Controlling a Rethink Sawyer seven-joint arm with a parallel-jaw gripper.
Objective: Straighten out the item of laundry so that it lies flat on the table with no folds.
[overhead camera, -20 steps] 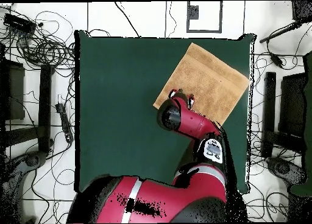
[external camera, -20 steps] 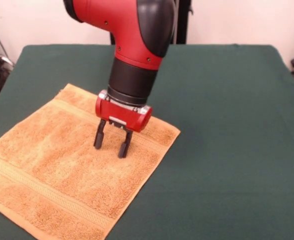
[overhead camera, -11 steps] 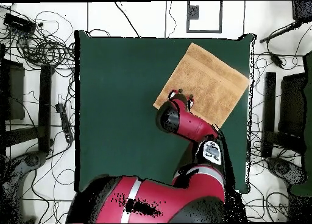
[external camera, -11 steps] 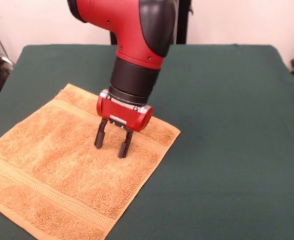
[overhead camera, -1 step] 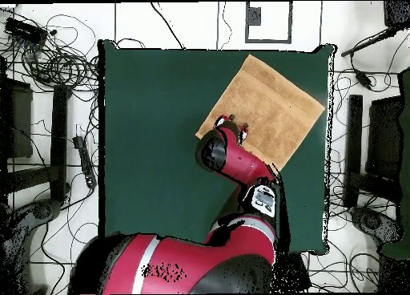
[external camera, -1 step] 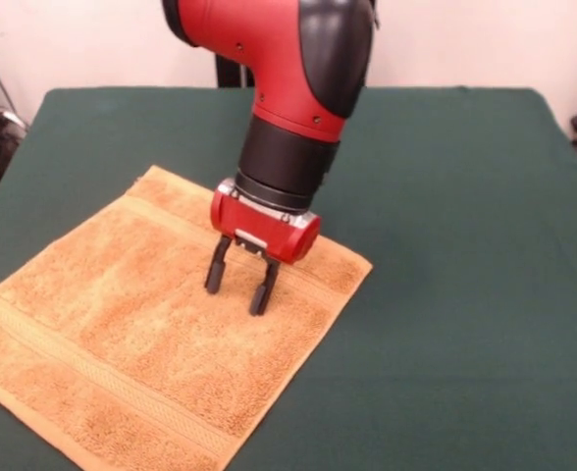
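Observation:
The item of laundry, an orange-tan terry towel (external camera, -1 step: 122,334), lies spread flat on the dark green table (external camera, -1 step: 445,196) at the left, turned like a diamond. A woven band runs near its front edge and another near its far edge. My gripper (external camera, -1 step: 236,297) leans at a tilt over the towel's right part, near the right corner. It is open, with both fingertips (external camera, -1 step: 213,287) down on the cloth and nothing between them. In the overhead view the towel (overhead camera, -1 step: 272,103) sits at the table's (overhead camera, -1 step: 152,131) upper right, and the gripper (overhead camera, -1 step: 235,125) is by the towel's lower-left edge.
The towel's right corner (overhead camera, -1 step: 323,107) reaches close to the table's edge in the overhead view. Cables (overhead camera, -1 step: 56,63) and dark stands (overhead camera, -1 step: 352,147) surround the table on the floor. The arm (overhead camera, -1 step: 240,159) crosses the table's lower middle.
The gripper has moved to the right in the front view. The towel has slid the same way with it and is still flat. The fingers have stayed open.

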